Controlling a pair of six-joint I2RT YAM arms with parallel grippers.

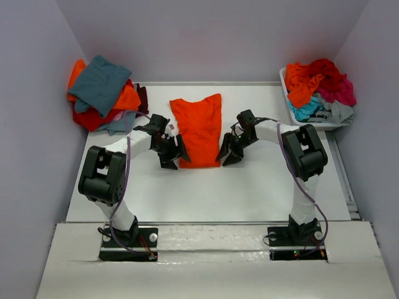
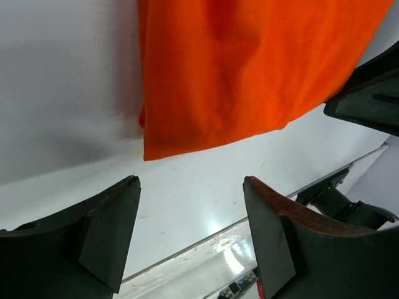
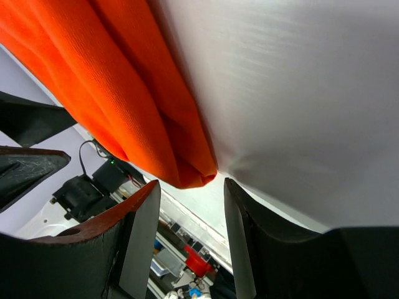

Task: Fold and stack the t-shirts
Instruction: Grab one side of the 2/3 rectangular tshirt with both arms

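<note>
One orange shirt [image 1: 198, 124] lies flat on the table [image 1: 249, 187]; left gripper [image 1: 176, 159] wide open and right gripper [image 1: 224, 159] part open, both empty, beside its near corners; wrist views cut off its far end

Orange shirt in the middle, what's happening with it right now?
The orange t-shirt lies flat mid-table, apparently folded lengthwise into a strip. Both arms are at its near end with jaws open, gripping nothing: the left gripper by the left corner, the right gripper by the right corner. A pile of shirts sits far left; more shirts fill the white bin far right.
</note>
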